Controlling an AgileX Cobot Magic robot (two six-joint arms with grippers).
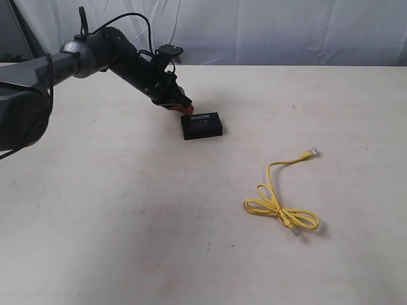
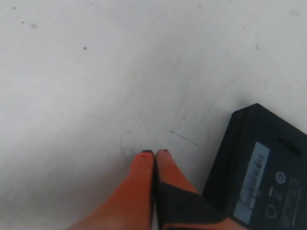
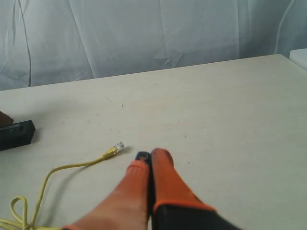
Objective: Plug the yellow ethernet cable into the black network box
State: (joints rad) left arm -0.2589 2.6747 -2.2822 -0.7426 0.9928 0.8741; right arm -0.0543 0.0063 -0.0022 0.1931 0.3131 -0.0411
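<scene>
Step check, working across from the left. My left arm (image 1: 95, 54) reaches in from the far left and comes down at the middle of the table (image 1: 127, 222). The left gripper (image 2: 154, 153) has its orange fingers pressed together with nothing between them. Its tips sit low at the tabletop, just beside the far-left corner of the black network box (image 1: 202, 125). I can't tell whether one finger is actually touching the box's edge. The box lies flat, label side up, and I can't make out a port from any view.

Moving right and nearer, the yellow ethernet cable (image 1: 278, 210) lies loose on the table, well apart from the box. It's knotted into a couple of loops, with one clear plug (image 1: 311, 152) stretched out toward the far right and the other plug (image 1: 296, 232) tucked at the near end. Neither plug is in anything.

My right gripper (image 3: 149, 155) is out of the exterior view. Its wrist camera shows it closed and empty, hovering above the table with the stretched-out plug well away from the fingertips.

So I judge the job is at its opening step: box being approached or steadied, cable not yet picked up. Next I need the right fingers to part, drop over the cord just behind that free plug and close squarely on it. Then I carry it left to the box. First I have to find the socket side, and the left gripper should brace the box so it doesn't slide.
</scene>
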